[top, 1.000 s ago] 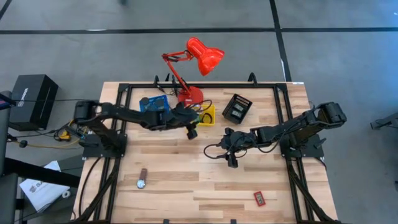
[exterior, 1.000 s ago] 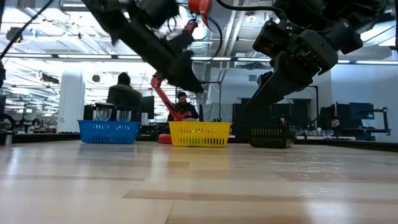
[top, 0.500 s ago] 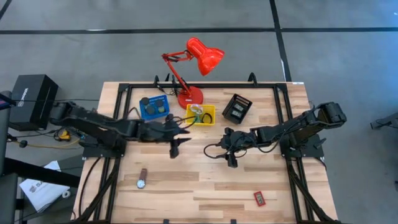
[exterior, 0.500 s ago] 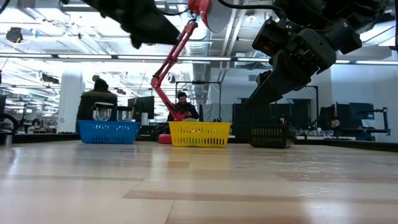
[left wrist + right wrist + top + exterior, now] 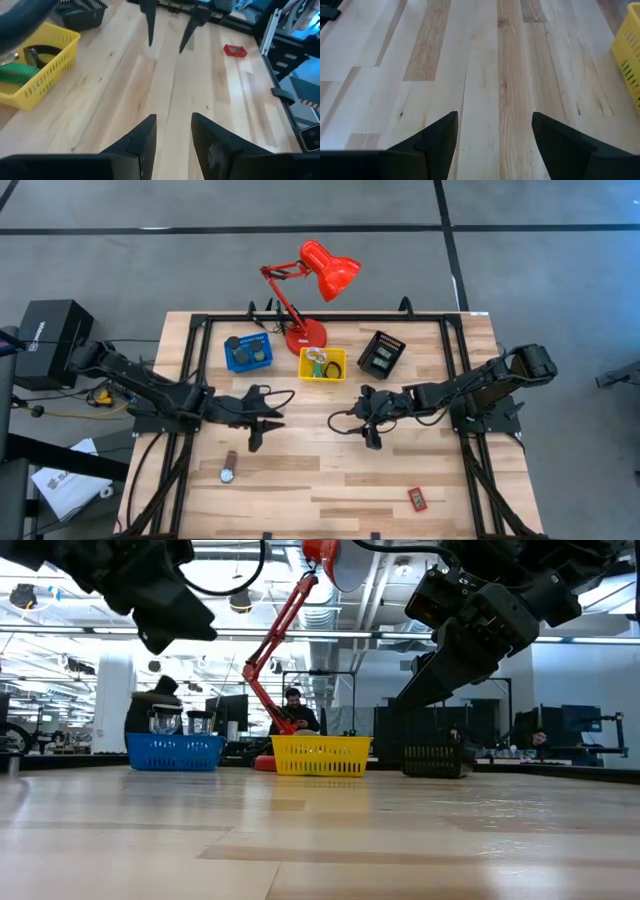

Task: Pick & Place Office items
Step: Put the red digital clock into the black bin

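My left gripper [image 5: 262,432] [image 5: 173,120] hangs open and empty above bare wood left of the table's centre. The wristwatch [image 5: 228,468] lies flat on the boards, nearer the near edge than that gripper. The small red rectangle [image 5: 417,499] [image 5: 235,50] lies flat at the near right. A green stubby piece [image 5: 15,82] and a dark curved item [image 5: 37,55] sit inside the yellow tray [image 5: 322,365]. Clear jars with dark lids stand in the blue tray [image 5: 249,352]. My right gripper [image 5: 366,420] [image 5: 495,117] waits open and empty above the table's centre.
The black tray [image 5: 381,354] holds small dark gadgets at the far right. The red desk lamp [image 5: 300,290] stands behind the yellow tray. A black frame rail [image 5: 330,315] edges the table. Bare wood stretches between the two grippers and toward the near edge. People sit in the room beyond.
My left arm has drawn back from beside the yellow tray, swinging toward the table's left and near edge, and now hangs over bare wood above the wristwatch's area. The yellow tray, hidden in part before, now shows whole.
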